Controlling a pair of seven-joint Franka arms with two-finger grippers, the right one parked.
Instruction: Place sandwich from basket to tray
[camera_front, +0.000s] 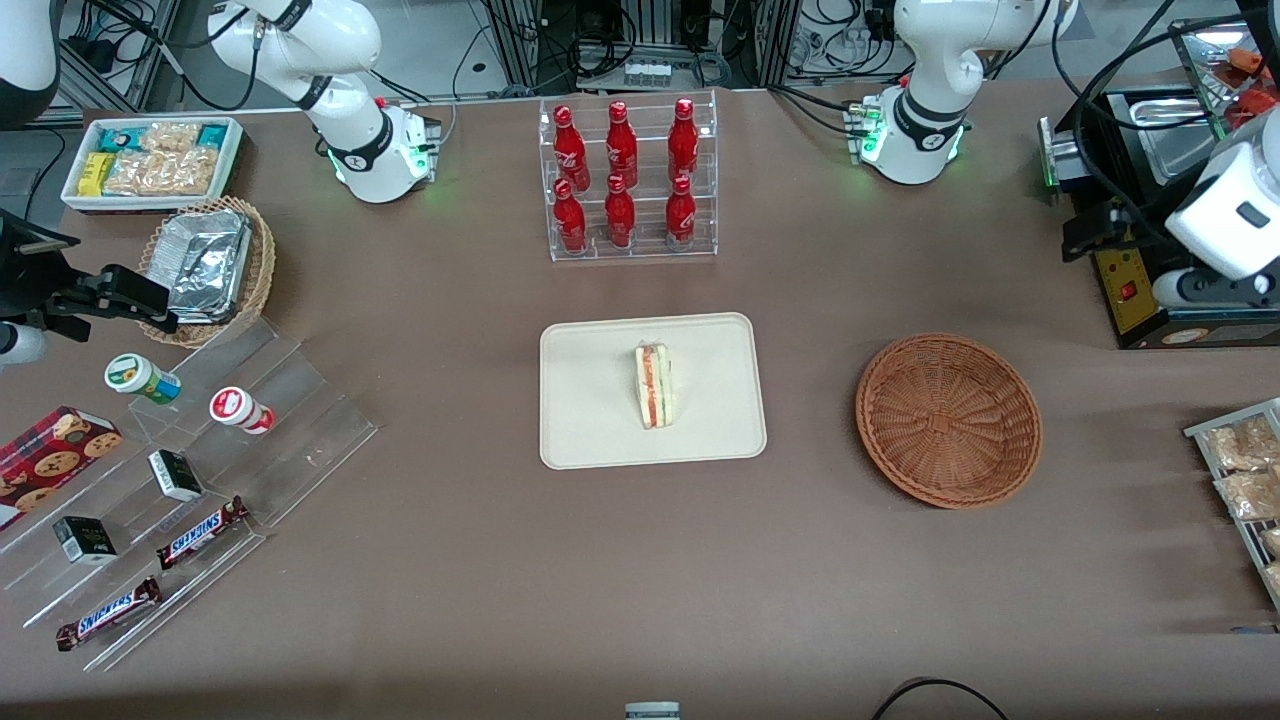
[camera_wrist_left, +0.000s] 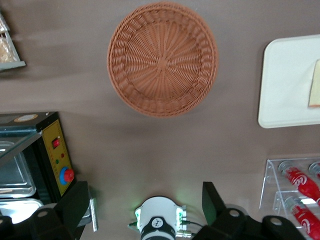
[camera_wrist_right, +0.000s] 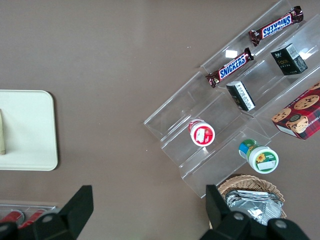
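The sandwich (camera_front: 655, 385) lies on the cream tray (camera_front: 600, 440) at the table's middle, its red and green filling edge up. Its edge also shows in the left wrist view (camera_wrist_left: 315, 85) on the tray (camera_wrist_left: 285, 85). The reddish-brown wicker basket (camera_front: 948, 420) stands beside the tray toward the working arm's end and holds nothing; it also shows in the left wrist view (camera_wrist_left: 162, 59). My left gripper (camera_front: 1082, 240) hangs high over the working arm's end of the table, apart from basket and tray. In the left wrist view the gripper (camera_wrist_left: 145, 202) is open and holds nothing.
A clear rack of red bottles (camera_front: 630, 180) stands farther from the front camera than the tray. A black appliance with a red button (camera_front: 1130, 290) sits under the gripper. A wire rack of snack packets (camera_front: 1240, 480) is nearby. A tan basket with foil container (camera_front: 205, 265) lies toward the parked arm's end.
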